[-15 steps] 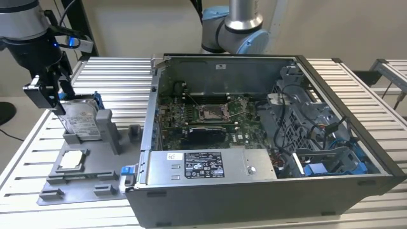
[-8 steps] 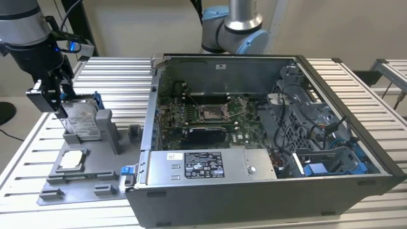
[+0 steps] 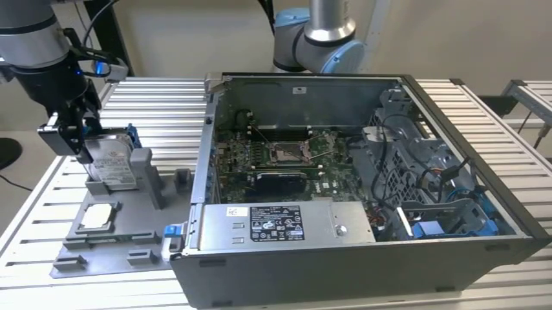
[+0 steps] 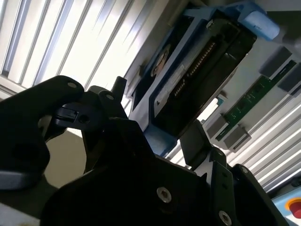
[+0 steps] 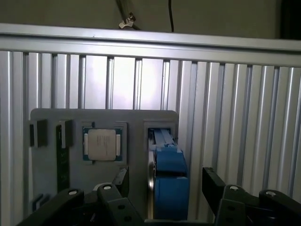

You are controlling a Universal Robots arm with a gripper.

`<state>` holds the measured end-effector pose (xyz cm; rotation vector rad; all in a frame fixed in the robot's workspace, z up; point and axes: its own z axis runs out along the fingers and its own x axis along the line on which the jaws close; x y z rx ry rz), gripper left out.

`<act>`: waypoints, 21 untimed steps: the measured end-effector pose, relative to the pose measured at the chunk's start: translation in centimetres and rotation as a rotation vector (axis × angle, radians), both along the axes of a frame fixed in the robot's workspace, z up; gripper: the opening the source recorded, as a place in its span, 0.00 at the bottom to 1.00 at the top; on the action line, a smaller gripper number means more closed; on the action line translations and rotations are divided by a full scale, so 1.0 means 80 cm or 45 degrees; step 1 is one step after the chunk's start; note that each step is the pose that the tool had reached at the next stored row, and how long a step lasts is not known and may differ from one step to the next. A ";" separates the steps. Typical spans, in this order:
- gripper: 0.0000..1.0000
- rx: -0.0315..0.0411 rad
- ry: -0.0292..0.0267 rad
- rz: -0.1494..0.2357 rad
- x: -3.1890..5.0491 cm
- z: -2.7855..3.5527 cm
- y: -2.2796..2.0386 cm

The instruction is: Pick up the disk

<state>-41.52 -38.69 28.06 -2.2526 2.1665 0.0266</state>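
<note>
Disk (image 3: pixel 110 161) standing on edge in an upright slot of the grey fixture plate (image 3: pixel 108 250), with the gripper (image 5: pixel 164 181) poised over its upper end. The fingers (image 5: pixel 212 182) are spread, one on each side of the disk's thickness. The first wrist view shows a gap on both sides, so nothing is pinched. A blue frame rail (image 5: pixel 170 188) runs along the edge facing that camera, and the second wrist view shows the dark underside with a row of contacts. Judged from its build, the disk is rigid, dense for its size and smooth on its metal faces, so it may slip under a light grip. The circuit side and connector look the most fragile. The two broad faces near the upper end seem the soundest hold. A small square chip (image 3: pixel 97 214) lies in a recess of the same plate, which rests on the slatted bench (image 3: pixel 159 103). The open computer case (image 3: pixel 345 274) stands to the exterior view's right.
</note>
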 end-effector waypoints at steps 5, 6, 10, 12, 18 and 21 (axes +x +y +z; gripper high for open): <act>1.00 0.0011 -0.0003 0.000 0.000 -0.0078 0.0000; 1.00 0.0014 -0.0004 0.000 -0.001 -0.0091 0.0000; 1.00 0.0023 -0.0004 0.000 -0.001 -0.0140 0.0001; 1.00 0.0021 -0.0001 0.000 -0.001 -0.0142 0.0001; 1.00 0.0017 -0.0004 0.000 -0.001 -0.0145 0.0000; 1.00 0.0015 -0.0003 0.000 -0.001 -0.0145 0.0000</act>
